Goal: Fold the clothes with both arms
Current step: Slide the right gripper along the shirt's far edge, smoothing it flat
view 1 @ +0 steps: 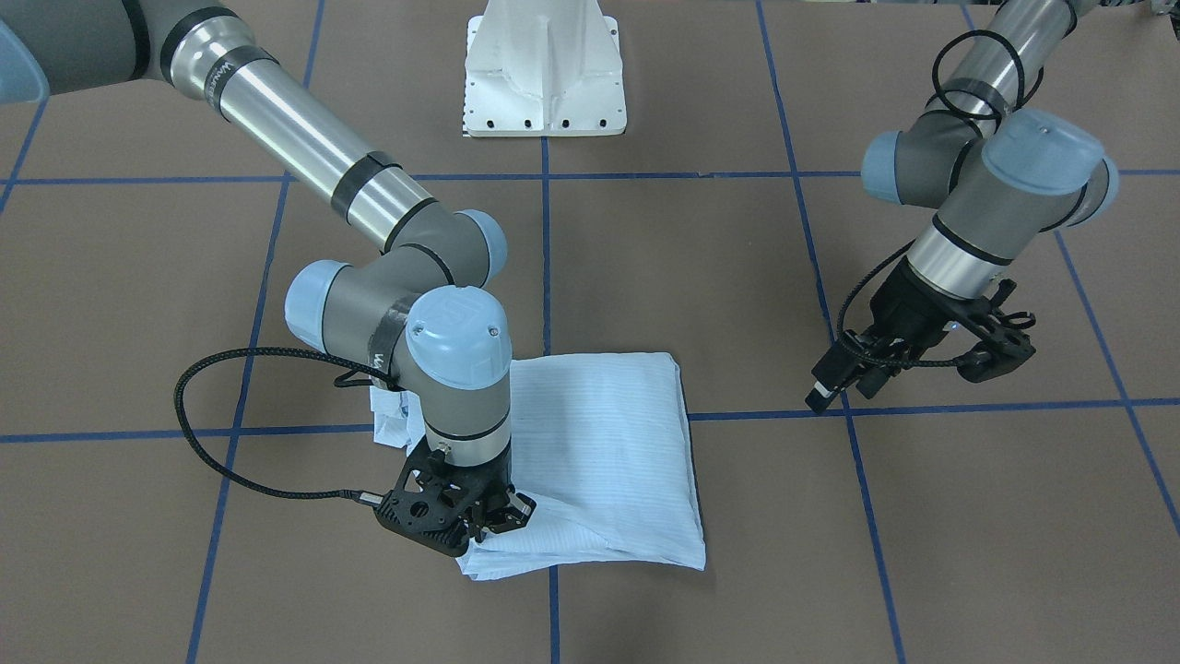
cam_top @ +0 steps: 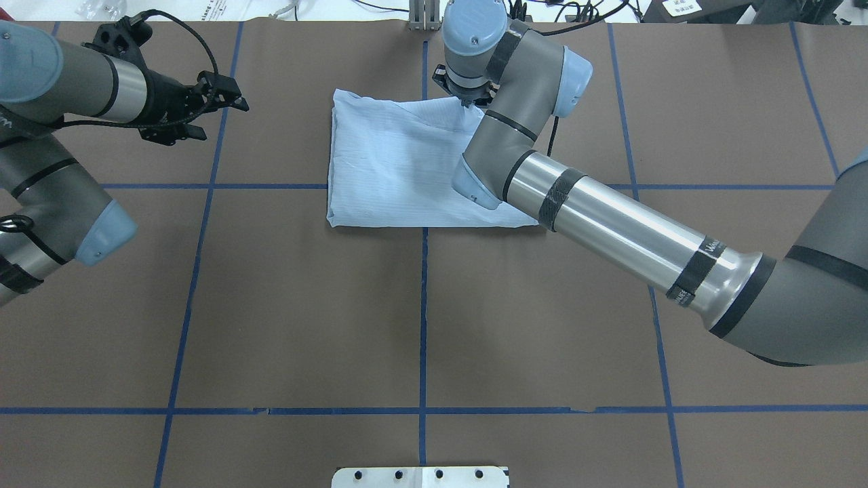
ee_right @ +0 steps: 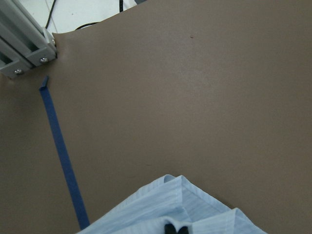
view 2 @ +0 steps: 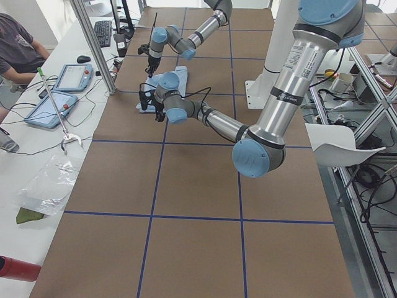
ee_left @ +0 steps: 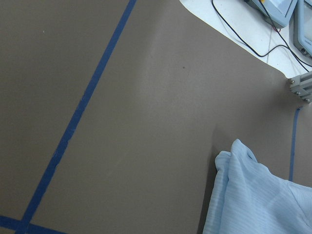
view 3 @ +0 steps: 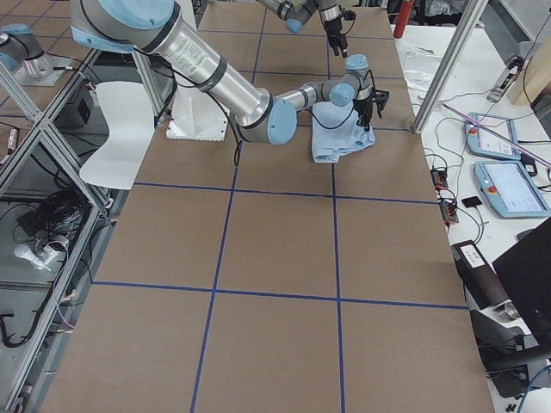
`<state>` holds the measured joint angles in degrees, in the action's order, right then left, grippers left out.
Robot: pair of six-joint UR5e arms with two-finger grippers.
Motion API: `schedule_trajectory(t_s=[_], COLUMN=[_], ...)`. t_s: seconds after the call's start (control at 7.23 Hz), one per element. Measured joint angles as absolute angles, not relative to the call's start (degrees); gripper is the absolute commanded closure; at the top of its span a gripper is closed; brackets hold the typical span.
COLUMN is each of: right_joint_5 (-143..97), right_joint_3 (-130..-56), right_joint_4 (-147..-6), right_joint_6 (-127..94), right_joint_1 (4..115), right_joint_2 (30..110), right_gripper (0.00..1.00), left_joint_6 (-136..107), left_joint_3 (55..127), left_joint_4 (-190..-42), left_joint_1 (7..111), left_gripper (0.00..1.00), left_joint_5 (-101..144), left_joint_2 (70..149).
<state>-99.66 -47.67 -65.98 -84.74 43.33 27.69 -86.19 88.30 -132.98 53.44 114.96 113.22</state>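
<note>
One shirt lies folded to a rough rectangle on the table, far from the robot's base. Its corner layers look loose, so probably a last tidy fold is due. Right gripper points down at a slight tilt there, jaws pinching fabric. Left gripper hangs well apart, tilted, jaws spread, empty.

I work in a robotics lab: my right hand hangs over a wide counter papered brown and squared off with blue tape. Beyond my hand, past the counter's edge, aluminium frame posts stand by a white side table. It carries control tablets and a keyboard, and a person sits there.
</note>
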Motion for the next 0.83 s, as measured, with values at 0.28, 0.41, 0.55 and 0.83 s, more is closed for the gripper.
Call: schedule_trajectory(t_s=[0.28, 0.41, 0.55, 0.83], right_joint_5=[-99.67, -99.71, -101.31, -106.49], right_joint_3=[-45.56, -44.3, -43.56, -43.48], right_joint_4=[-64.52, -64.12, -64.02, -64.78], right_joint_6=[-82.39, -80.08, -77.84, -73.31], right_joint_1=[43.36, 43.51, 44.45, 47.37], right_joint_2=[27.19, 26.43, 25.67, 25.81], right_gripper=[0.01, 0.01, 0.0, 0.0], left_joint_6=[-86.12, -86.1, -86.11, -85.89], left_joint_3=[88.13, 88.12, 88.13, 88.44], left_joint_4=[-132.98, -132.98, -132.98, -132.98], left_joint_1=[53.4, 53.41, 53.43, 53.47], left_gripper=[0.0, 0.0, 0.0, 0.0], left_joint_5=[114.96, 114.96, 114.96, 115.03], left_joint_2=[113.21, 113.2, 113.2, 113.18])
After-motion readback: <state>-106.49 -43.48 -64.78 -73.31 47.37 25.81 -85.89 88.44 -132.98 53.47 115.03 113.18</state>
